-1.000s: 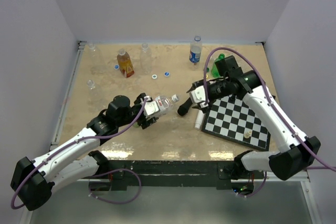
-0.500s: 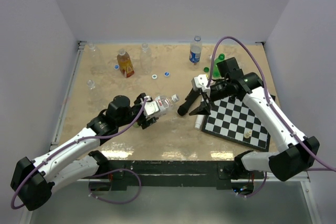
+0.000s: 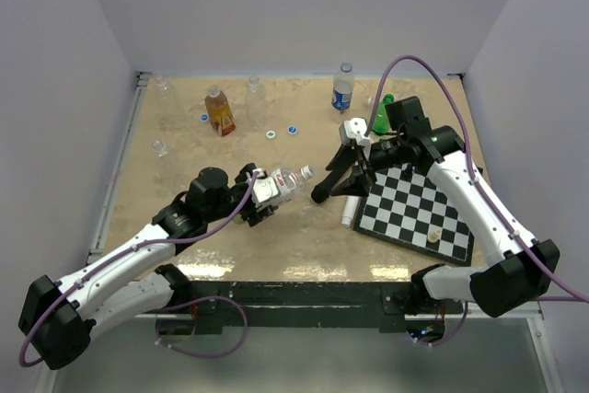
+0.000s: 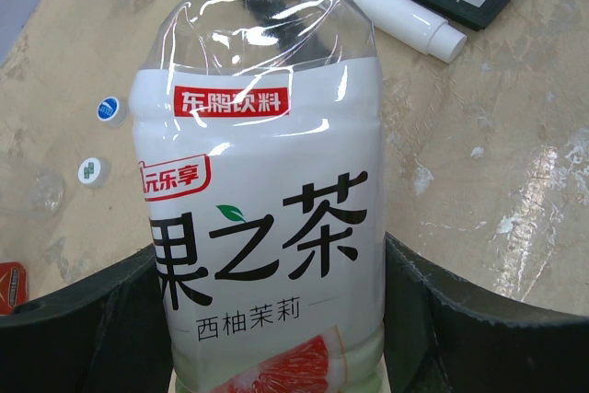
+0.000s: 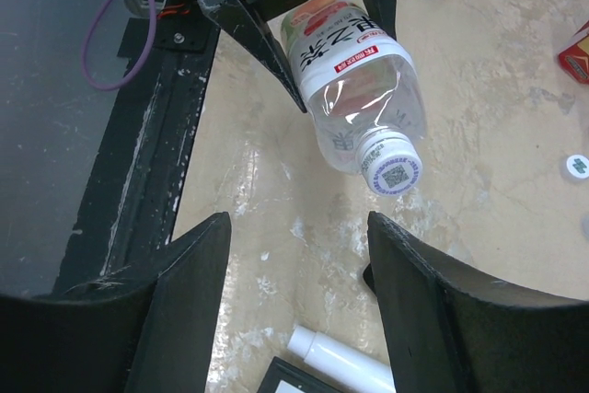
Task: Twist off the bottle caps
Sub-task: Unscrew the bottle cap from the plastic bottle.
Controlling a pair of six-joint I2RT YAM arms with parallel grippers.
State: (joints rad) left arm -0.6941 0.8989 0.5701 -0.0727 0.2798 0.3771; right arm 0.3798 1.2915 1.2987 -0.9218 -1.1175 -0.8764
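The counter (image 3: 184, 227) carried a chessboard (image 3: 414, 204) on its right side and several standing bottles near the far edge, among them an amber bottle (image 3: 219, 110) and a blue-labelled bottle (image 3: 342, 89).

The left tool (image 4: 271, 250) pinched a clear bottle (image 4: 267, 135) around its white label and held it off the counter near the middle, lying almost level with its neck pointing towards the right arm. The right tool (image 5: 297, 218) hung spread and held nothing, apart from the bottle, with the neck in front of the gap between its fingers.

The held bottle's white cap (image 5: 391, 172) was on. Two loose caps (image 3: 271, 134) lay on the counter between the amber and blue-labelled bottles.

By the look of it, the step in hand was presenting this capped bottle for opening, with the approach only begun. The next move would call for the right tool to line up with the neck, close squarely over the small cap and twist, while the left tool kept the bottle from turning. The target was narrow, so a slanted approach could slip off it.
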